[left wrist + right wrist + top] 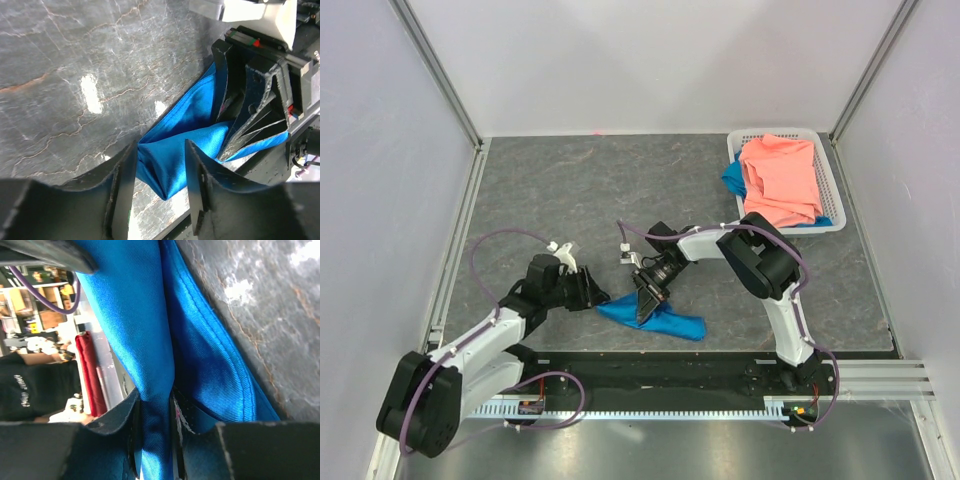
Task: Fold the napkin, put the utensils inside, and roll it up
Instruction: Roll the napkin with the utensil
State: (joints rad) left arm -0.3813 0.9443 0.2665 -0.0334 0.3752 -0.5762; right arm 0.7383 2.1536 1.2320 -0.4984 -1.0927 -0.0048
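The bright blue napkin lies bunched on the grey table near the front edge. My right gripper comes down on its middle and is shut on a raised fold of it. In the right wrist view the napkin runs pinched between the two jaws of that gripper. My left gripper is at the napkin's left corner. In the left wrist view this gripper is open, its jaws on either side of the corner of the napkin, with a gap still showing. The utensils are out of view.
A white basket stands at the back right, holding a salmon-pink cloth with a blue scrap under it. The black front rail runs just in front of the napkin's near side. Metal frame posts line both sides.
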